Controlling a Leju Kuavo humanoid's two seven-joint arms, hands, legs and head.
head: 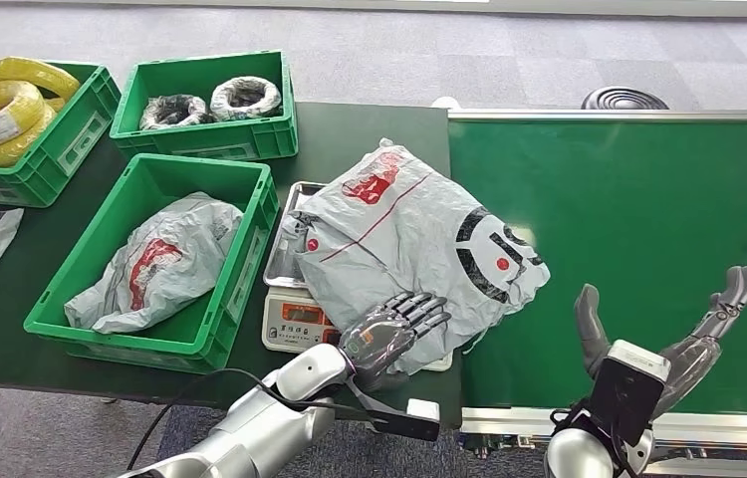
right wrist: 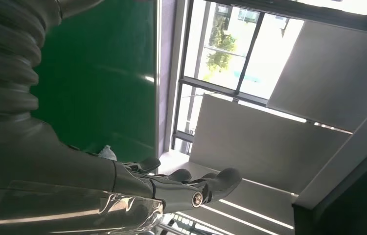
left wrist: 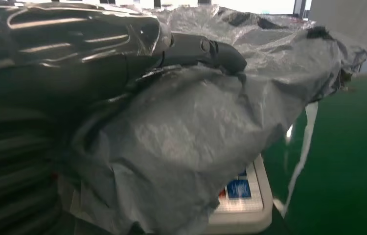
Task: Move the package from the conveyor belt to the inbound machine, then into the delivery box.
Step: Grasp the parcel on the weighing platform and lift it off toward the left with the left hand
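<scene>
Package [head: 404,234], a grey plastic mailer with red and black print, lies on the weighing scale [head: 290,324], draped well over the pan and out past the scale's near and belt-side edges.

Nearest the robot, the left hand [head: 389,334] rests on the package's near edge, fingers curved over the film. The left wrist view shows film bunched against the fingers [left wrist: 206,49], but whether they hold it or merely press on it cannot be told. The right hand [head: 673,334] is over the conveyor belt [head: 648,219], well apart from the scale, fingers spread and holding nothing.

Just beside the scale, away from the belt, stands the delivery box [head: 250,214], a green crate already holding a similar grey bag [head: 155,264]. Beyond it are two further green crates [head: 205,134] with coiled goods.

Risks, as judged:
- Slack, glossy film gives a poor hold; a lift by one edge may let the package slip out or swing.
- The overhang may drag on the scale and shift it toward the table edge.
- The box wall sits close to the scale; a low carry could catch the film on its rim.
- The bag already inside leaves less room, so the package may settle across the rim.
</scene>
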